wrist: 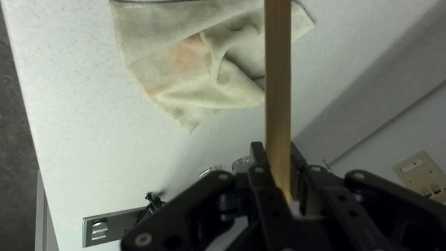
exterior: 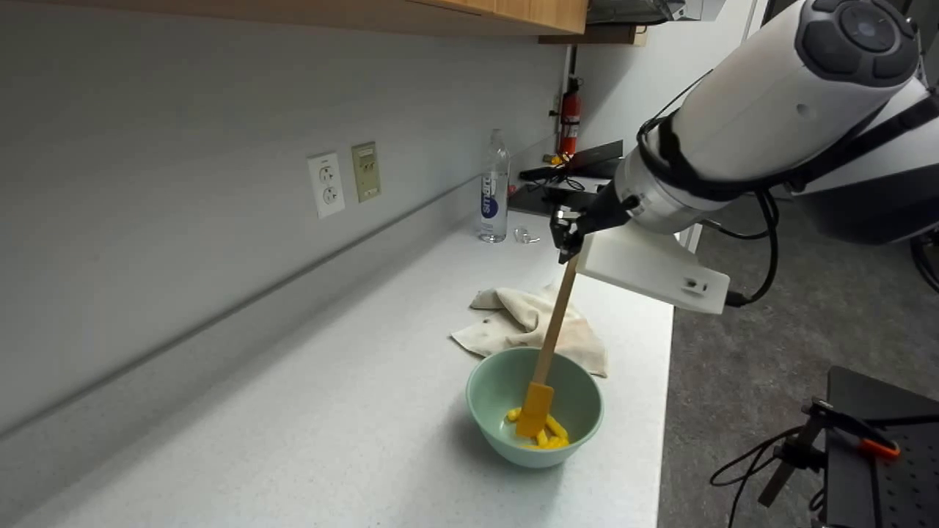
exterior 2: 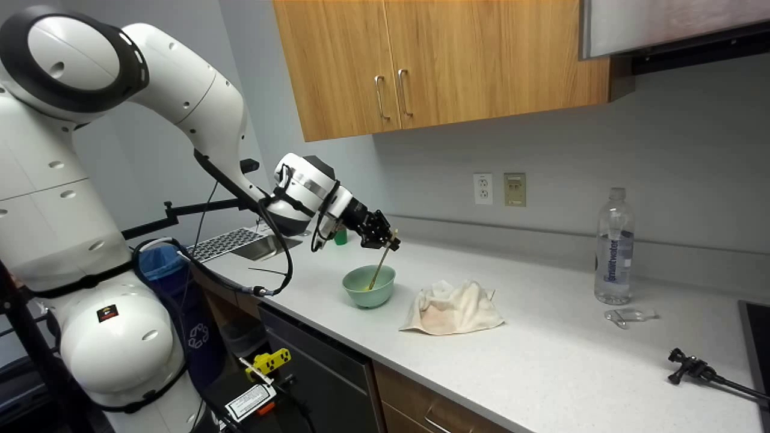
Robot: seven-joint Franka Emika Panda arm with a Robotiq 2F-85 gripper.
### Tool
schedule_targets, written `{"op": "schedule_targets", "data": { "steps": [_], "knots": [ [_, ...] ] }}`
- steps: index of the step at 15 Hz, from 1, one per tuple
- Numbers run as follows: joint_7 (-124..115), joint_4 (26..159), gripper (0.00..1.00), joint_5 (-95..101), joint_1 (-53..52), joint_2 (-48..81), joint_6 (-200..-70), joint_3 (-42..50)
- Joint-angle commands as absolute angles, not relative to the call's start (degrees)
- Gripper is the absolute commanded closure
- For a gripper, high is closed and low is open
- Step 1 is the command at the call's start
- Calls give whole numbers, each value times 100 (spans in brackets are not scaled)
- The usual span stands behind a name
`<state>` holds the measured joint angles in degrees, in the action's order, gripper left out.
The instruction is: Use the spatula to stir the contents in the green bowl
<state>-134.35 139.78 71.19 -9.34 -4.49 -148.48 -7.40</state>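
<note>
While the gripper (wrist: 277, 153) is hanging above the counter (exterior: 330, 396), its jaws are clamping on the wooden handle (wrist: 277, 87) of the spatula (exterior: 549, 345); its fingers (wrist: 258, 153) are pressing in from either side in the wrist view. Below the jaws, the spatula is leaning at a slant, and its yellow-orange blade (exterior: 535, 411) is reaching down inside the green bowl (exterior: 486, 396). Just beside that blade, yellow pieces (exterior: 556, 427) are lying in the bottom of the bowl; whether the blade is touching the bowl, I cannot tell. The bowl is standing upright on the counter, well below the jaws. Also lower than the jaws, a crumpled beige cloth (exterior 2: 451, 310) is lying near the bowl, showing a pinkish patch (wrist: 184, 55) in the wrist view. Farther from the jaws than the cloth — well off to their right in an exterior view — a clear bottle (exterior 2: 613, 240) with blue lettering (exterior 2: 612, 261) is standing upright, and a small clear object (exterior 2: 634, 314) is lying near its foot. Up and to the right of the jaws there, a white outlet (exterior 2: 483, 189) and a beige wall plate (exterior 2: 515, 189) are sitting on the grey wall (exterior 2: 553, 150).
</note>
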Motion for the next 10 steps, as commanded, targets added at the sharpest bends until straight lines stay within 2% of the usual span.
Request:
{"op": "schedule_targets", "data": {
  "steps": [1,6,10],
  "knots": [
    [-14125,13912,96,7843,-952,-529,-14320,-850],
    [-15303,13857,96,9023,-1069,-536,-13122,-1135],
    [-15419,13884,96,9089,-1172,-499,-12582,-1275]
  ]
}}
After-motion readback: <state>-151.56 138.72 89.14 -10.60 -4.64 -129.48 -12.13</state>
